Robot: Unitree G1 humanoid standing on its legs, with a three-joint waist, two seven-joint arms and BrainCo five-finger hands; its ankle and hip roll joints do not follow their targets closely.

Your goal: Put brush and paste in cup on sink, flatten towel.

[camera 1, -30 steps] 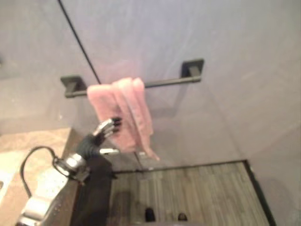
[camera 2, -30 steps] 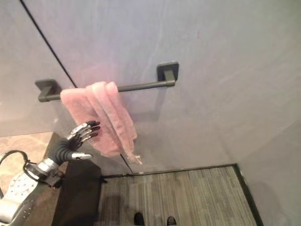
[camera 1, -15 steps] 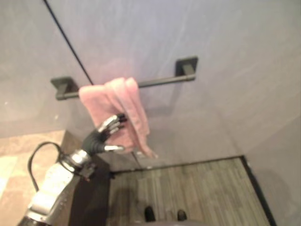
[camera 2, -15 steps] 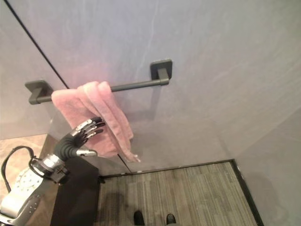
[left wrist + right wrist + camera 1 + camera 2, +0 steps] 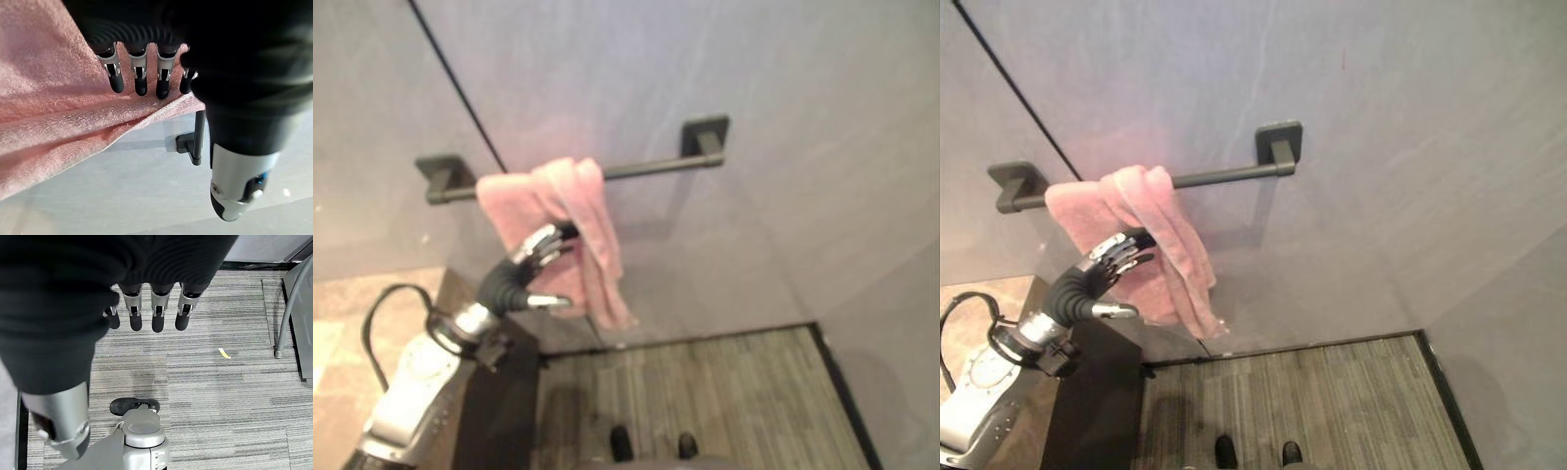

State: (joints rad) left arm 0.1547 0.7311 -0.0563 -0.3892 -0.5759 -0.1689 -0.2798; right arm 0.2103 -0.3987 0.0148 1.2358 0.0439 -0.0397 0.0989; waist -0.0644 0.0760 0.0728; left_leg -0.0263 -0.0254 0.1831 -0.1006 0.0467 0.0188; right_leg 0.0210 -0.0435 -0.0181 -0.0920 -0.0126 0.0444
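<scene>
At the left end of the dark towel bar [image 5: 1205, 178], close to its left wall bracket, the pink towel [image 5: 1151, 245] hangs bunched in thick folds rather than spread flat. The left hand [image 5: 1108, 264] is raised against the towel's front face: its fingers [image 5: 140, 78] are straight and side by side, dark tips touching the cloth just below the bar, the thumb held apart lower down, nothing gripped or pinched. The left wrist view shows those tips resting along a fold of the towel, with the bar and its far bracket beyond.

A second ago the hand sat lower, near the towel's lower left part; half a second ago its tips reached mid-height; now they lie higher, close under the bar. The towel hangs in the same bunched shape throughout.

The right hand [image 5: 146, 308] hangs over the striped grey floor [image 5: 220, 396], fingers straight and relaxed, holding nothing, with a small yellow scrap [image 5: 223, 353] on the floor beyond it.
</scene>
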